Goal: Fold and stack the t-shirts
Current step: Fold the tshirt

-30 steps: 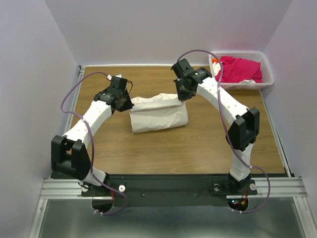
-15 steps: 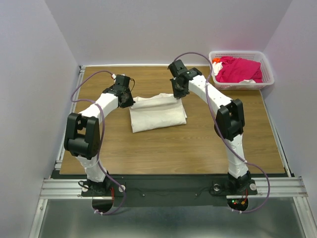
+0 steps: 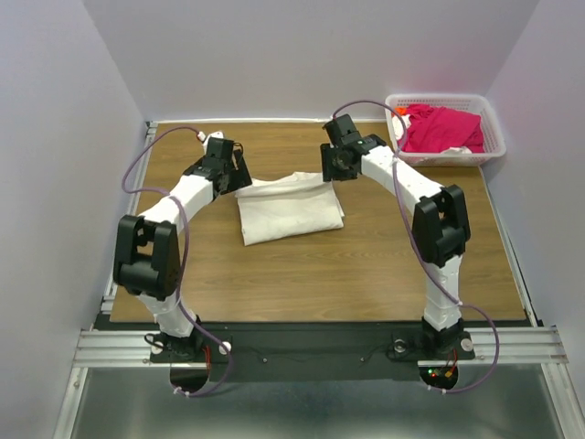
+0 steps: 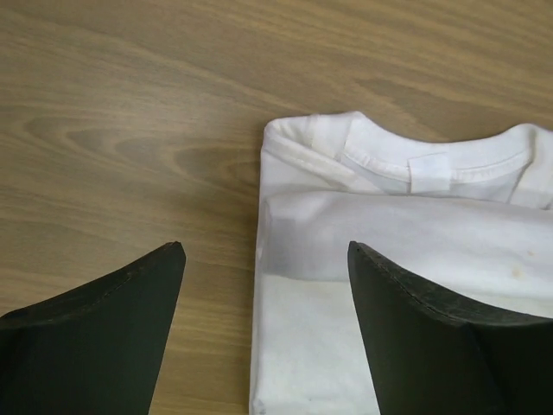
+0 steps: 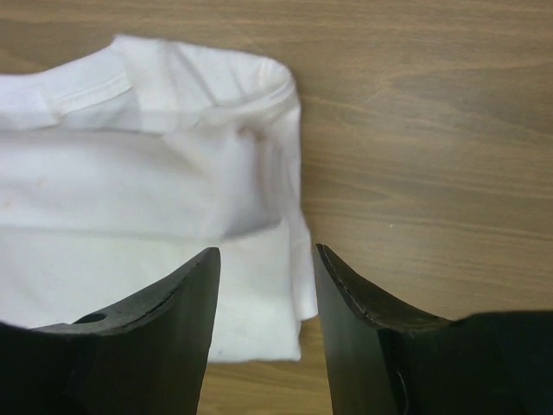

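Over the surface [image 3: 320,274], top view first: the off-white t-shirt [image 3: 291,208] lies folded into a compact rectangle on the wood, between the two arms. The left tool [image 3: 239,179] sits right at the shirt's far left corner, and the right tool [image 3: 332,176] sits at its far right corner. From up here I cannot tell how wide either one stands. Off in the far right corner, the white lattice basket [image 3: 494,137] holds the pink t-shirt [image 3: 445,126], bunched up and well apart from the folded one.

Down to the left wrist view: the left tool [image 4: 265,248] is spread wide, its dark fingers [image 4: 104,337] far apart with nothing clamped between them. The off-white t-shirt [image 4: 397,251] lies flat beneath, its left edge running down through the gap. The ribbed collar [image 4: 415,164] shows at the far end, with a folded layer lying across just below it. Bare wood fills the left side.

Right wrist view now: the right tool [image 5: 265,251] stands partly open, a narrower gap than its partner's, gripping nothing. The off-white t-shirt [image 5: 130,199] fills the left of the picture. Its right-hand corner shows in that gap, edges stacked in layers, with wood grain off to the right.
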Robot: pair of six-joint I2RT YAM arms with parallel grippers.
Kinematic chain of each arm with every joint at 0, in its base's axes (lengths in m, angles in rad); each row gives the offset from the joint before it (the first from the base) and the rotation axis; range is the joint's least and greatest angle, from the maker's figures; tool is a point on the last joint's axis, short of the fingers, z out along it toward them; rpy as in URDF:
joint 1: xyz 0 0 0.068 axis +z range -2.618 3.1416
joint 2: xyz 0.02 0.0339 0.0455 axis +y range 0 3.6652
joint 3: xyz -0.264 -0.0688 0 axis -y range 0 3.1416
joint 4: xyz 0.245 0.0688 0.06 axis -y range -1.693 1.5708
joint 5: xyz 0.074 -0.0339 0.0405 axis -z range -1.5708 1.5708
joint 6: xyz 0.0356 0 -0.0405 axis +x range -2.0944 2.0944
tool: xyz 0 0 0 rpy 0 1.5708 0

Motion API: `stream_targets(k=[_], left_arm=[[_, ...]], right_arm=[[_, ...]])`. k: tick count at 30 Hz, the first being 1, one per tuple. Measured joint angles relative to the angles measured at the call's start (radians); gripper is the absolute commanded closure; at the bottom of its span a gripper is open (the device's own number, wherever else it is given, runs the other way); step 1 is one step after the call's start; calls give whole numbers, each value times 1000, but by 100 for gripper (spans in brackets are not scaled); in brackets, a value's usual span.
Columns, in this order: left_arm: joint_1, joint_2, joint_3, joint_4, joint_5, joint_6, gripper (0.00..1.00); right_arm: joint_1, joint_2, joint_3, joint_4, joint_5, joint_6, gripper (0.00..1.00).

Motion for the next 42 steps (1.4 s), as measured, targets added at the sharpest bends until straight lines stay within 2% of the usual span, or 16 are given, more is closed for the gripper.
stream_targets(k=[2, 5, 8, 11, 15, 20, 25, 31, 37, 42], left_arm=[[-4, -60, -24, 10, -10, 3, 15], [-42, -164, -59, 27, -23, 3, 28], [-98, -220, -86, 50, -23, -1, 33], [-154, -222, -115, 69, -18, -7, 35], [-170, -159, -139, 73, -18, -8, 35], [-141, -16, -102, 79, -25, 2, 36], [-64, 162, 52, 100, -21, 25, 36], [45, 275, 189, 90, 25, 29, 32], [71, 194, 159, 109, 116, 11, 32], [47, 21, 52, 195, 240, -20, 40]], right_arm=[[2, -68, -71, 32, -35, -2, 46], [5, -166, -146, 95, -97, -1, 46], [10, -231, -211, 167, -139, -1, 47], [10, -254, -269, 220, -192, -1, 47], [13, -217, -292, 241, -241, -2, 48], [14, -103, -225, 252, -270, -13, 48], [3, 44, -84, 280, -274, -32, 49], [-51, 119, 0, 295, -322, -22, 48], [-103, 119, 70, 319, -455, -21, 48], [-95, 126, 76, 363, -574, -10, 55]])
